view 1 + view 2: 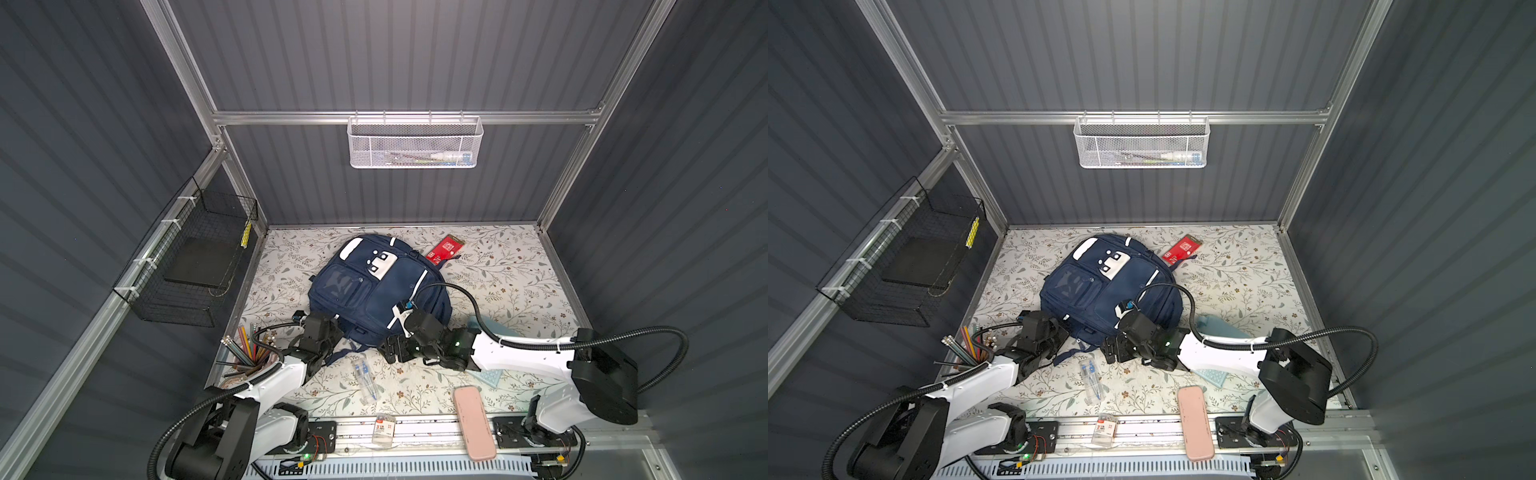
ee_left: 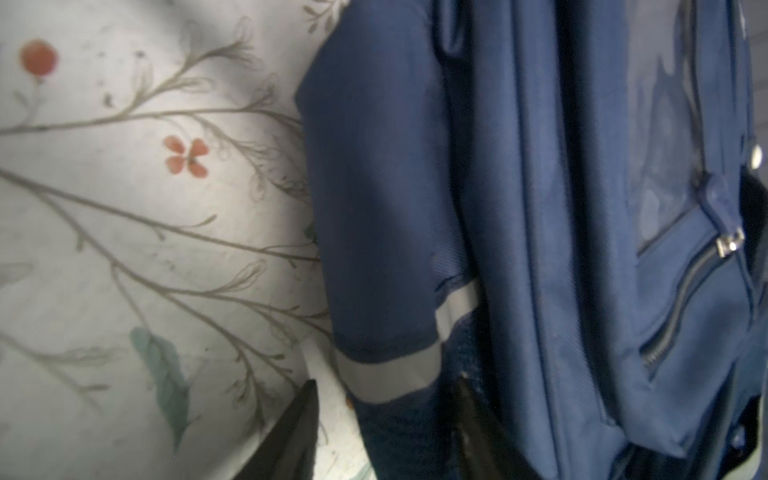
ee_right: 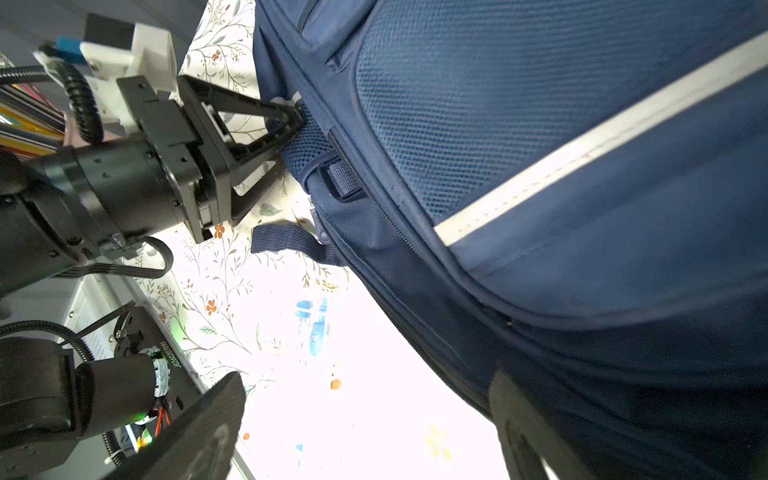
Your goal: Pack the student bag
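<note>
The student bag (image 1: pixel 374 286) (image 1: pixel 1100 291) lies flat on the flowered table, navy with white stripes, its zips closed. My left gripper (image 1: pixel 334 328) (image 1: pixel 1061 328) is at the bag's near left corner. In the left wrist view its jaws (image 2: pixel 386 380) straddle a fold of mesh side pocket and grey stripe on the bag (image 2: pixel 540 208). One finger presses the mesh, and a strip of table shows beside the other. My right gripper (image 1: pixel 392 351) (image 3: pixel 370 415) stands wide open at the bag's near edge. One of its fingers is against the dark fabric (image 3: pixel 582 208), the other over bare table.
A red packet (image 1: pixel 444 249) lies behind the bag. A clear pack of pens (image 1: pixel 365 380), a pink case (image 1: pixel 473 422) and a small box (image 1: pixel 384 430) lie near the front. A pencil cup (image 1: pixel 249 353) stands front left. A light-blue pouch (image 1: pixel 494 328) lies under the right arm.
</note>
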Controlling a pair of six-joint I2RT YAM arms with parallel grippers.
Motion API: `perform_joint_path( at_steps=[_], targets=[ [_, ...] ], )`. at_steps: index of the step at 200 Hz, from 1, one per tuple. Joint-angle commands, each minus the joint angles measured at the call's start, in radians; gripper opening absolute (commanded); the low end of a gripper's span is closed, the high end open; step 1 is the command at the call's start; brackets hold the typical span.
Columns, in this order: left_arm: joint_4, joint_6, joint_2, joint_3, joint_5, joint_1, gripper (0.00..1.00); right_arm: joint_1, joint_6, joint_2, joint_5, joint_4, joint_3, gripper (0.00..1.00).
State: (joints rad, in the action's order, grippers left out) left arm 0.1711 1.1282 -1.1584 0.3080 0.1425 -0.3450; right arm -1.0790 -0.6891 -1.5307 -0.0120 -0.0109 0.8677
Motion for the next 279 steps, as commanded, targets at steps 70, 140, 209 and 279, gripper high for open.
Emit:
perform_joint_path(
  at_steps=[70,140,209,279],
  targets=[
    [0.135,-0.051,-0.018,0.043,-0.131,0.001,0.00,-0.053,0.069,-0.100,-0.003,0.037,0.130,0.93],
    [0.053,0.003,0.085,0.098,-0.206,0.001,0.00,-0.112,0.102,-0.258,-0.068,0.105,0.306,0.88],
    [0.018,0.021,0.101,0.141,-0.248,0.001,0.00,-0.140,0.088,-0.361,-0.377,0.120,0.403,0.61],
    [-0.020,0.015,0.119,0.166,-0.244,0.001,0.00,-0.127,0.031,-0.287,-0.262,0.020,0.319,0.48]
  ],
)
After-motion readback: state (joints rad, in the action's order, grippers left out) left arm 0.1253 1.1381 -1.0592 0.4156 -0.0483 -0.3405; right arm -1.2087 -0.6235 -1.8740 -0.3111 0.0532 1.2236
